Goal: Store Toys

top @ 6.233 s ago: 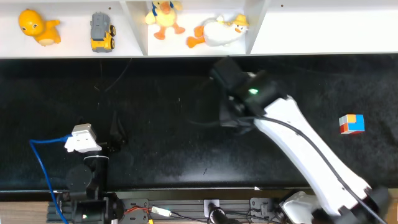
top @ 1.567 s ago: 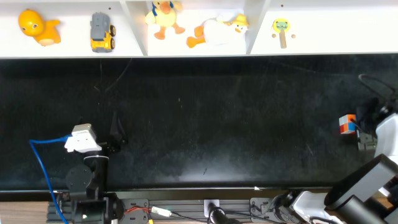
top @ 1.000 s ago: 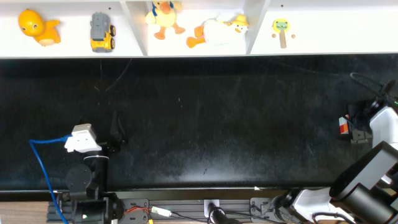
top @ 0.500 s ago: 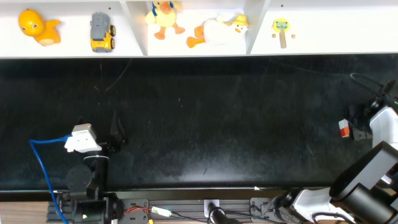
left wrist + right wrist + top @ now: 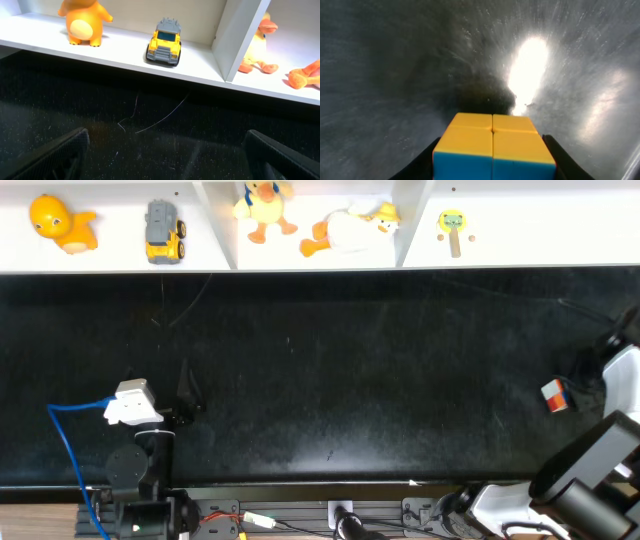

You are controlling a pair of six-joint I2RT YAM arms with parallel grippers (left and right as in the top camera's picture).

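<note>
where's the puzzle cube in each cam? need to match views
top view: puzzle cube at the black mat's far right edge, in the right gripper.
right wrist view: puzzle cube close up between that gripper's fingers, yellow face to the camera, mat behind.
left wrist view: not in it; it faces the shelf and yellow toy truck.
Shared landmark: the black mat, in all three.

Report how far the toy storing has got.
Done: five toys sit on the shelf: orange duck, yellow truck, plush duck, white plush bird and green rattle. In hand: the right gripper is shut on the colour cube at the table's right end. Left: carry the cube to the shelf, where the right-hand compartment has room beside the rattle.
</note>
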